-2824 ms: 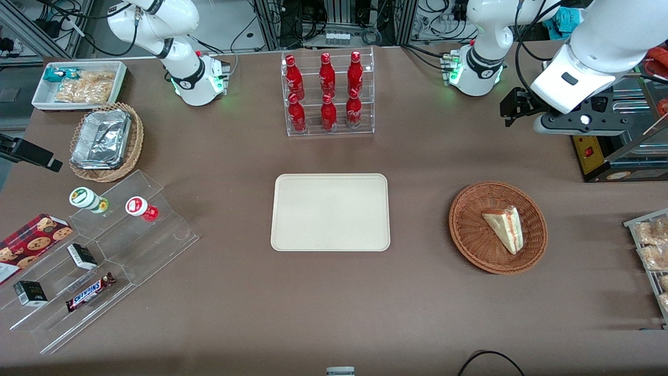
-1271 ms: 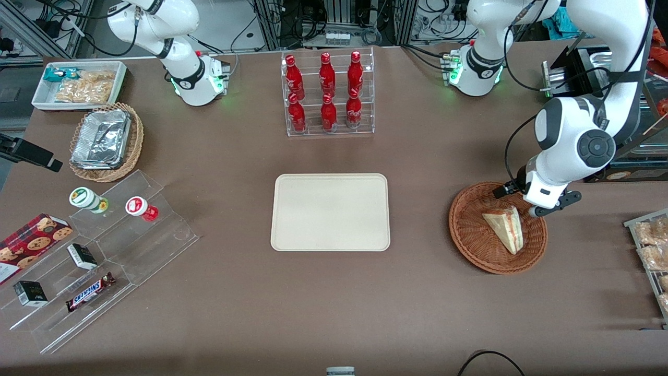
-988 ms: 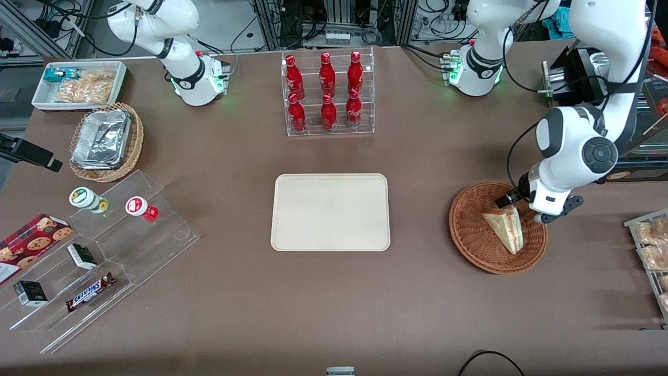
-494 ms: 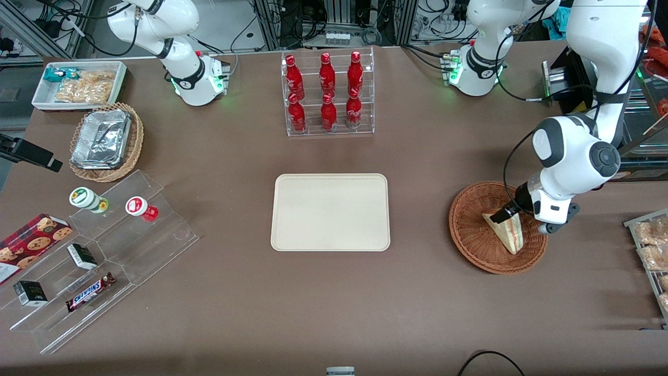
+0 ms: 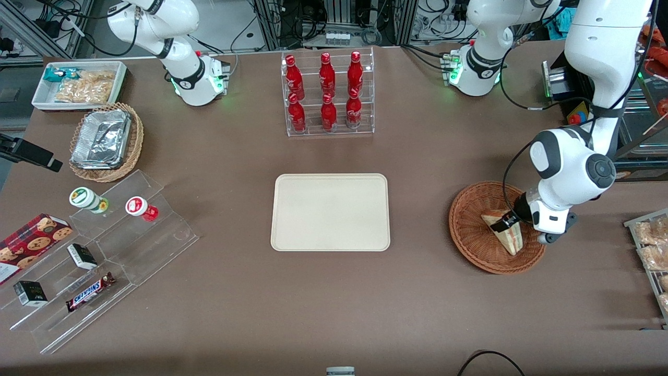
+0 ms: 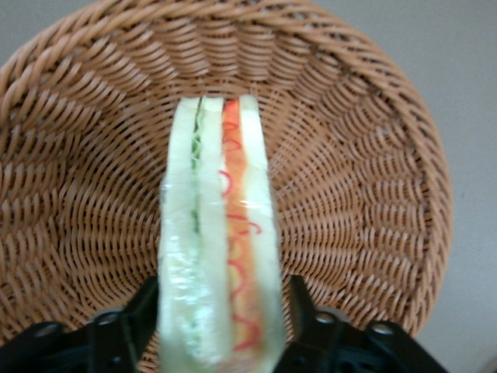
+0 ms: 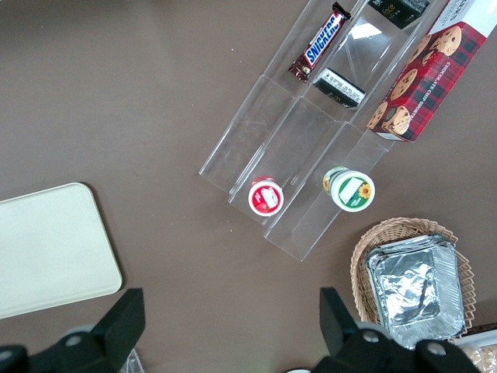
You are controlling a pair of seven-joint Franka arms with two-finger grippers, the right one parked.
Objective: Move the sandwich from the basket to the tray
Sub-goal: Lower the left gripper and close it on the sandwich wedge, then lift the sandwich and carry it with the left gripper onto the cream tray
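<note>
Down inside basket (image 5: pixel 475 245), end effector (image 5: pixel 507 223) straddles sandwich (image 6: pixel 219 233), fingers (image 6: pixel 144 311) spread wide at its sides, not closed; tray (image 5: pixel 330 212) mid-surface, well apart.

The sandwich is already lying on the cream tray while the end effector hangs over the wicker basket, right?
Not quite. The sandwich is not on the tray: it lies in the wicker basket, as the front view shows, and the tray holds nothing. The end effector is indeed down at the basket; the left wrist view shows one finger on each side of the sandwich.
</note>
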